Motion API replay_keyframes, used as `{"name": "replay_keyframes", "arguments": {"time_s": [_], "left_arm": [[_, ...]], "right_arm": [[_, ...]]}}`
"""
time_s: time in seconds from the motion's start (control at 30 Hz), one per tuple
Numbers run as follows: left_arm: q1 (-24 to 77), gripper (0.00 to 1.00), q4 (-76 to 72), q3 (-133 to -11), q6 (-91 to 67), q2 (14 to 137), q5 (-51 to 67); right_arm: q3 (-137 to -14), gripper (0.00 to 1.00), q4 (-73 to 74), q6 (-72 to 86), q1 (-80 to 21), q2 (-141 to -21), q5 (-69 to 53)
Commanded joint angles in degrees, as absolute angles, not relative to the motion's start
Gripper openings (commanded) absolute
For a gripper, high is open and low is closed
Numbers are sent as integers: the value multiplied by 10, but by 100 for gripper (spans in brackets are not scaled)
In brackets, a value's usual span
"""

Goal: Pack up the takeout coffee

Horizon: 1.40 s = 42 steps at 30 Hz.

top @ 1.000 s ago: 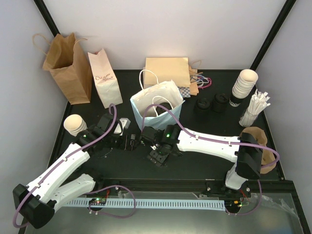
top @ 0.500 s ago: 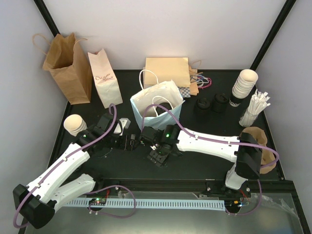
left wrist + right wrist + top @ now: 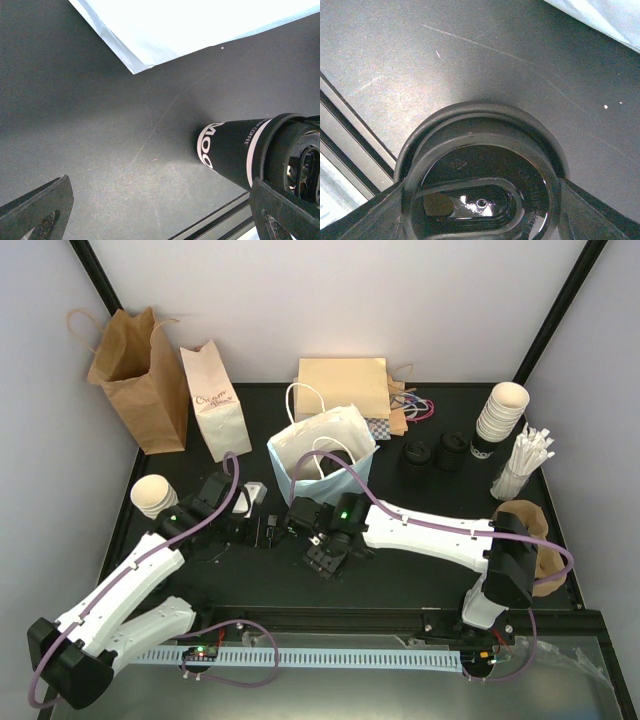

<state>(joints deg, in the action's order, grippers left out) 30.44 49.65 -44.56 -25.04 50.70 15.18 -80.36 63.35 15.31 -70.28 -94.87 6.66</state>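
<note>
L wrist: takeout coffee [image 3: 227,150] cut off at R edge, print [image 3: 206,148] only partly legible; R wrist: lid [image 3: 480,150] cut at bottom.

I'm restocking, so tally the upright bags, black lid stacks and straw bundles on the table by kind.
Upright bags: 3 (brown bag, pink-white bag, white bag)
Black lid stacks: 2 (left stack, right stack)
Straw bundle: 1
Total: 6

The matte black worktop [image 3: 400,575] stood boxed in by plain pale walls: a back wall [image 3: 330,300], a left wall [image 3: 40,460] and a right wall [image 3: 600,440]. Black posts [image 3: 560,310] marked the rear corners. The light was soft and even.
</note>
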Motion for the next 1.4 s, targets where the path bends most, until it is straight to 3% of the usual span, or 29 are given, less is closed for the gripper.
{"name": "replay_keyframes", "arguments": {"time_s": [0.0,0.6,1.37], "left_arm": [[299,99,504,-473,-241,495,142],[296,99,495,-472,-265,431,98],[294,99,497,-480,-272,417,84]], "right_arm": [[-822,74,650,157,-705,-928,90],[-827,74,660,165,-705,-876,96],[-732,74,593,167,-705,-885,91]]}}
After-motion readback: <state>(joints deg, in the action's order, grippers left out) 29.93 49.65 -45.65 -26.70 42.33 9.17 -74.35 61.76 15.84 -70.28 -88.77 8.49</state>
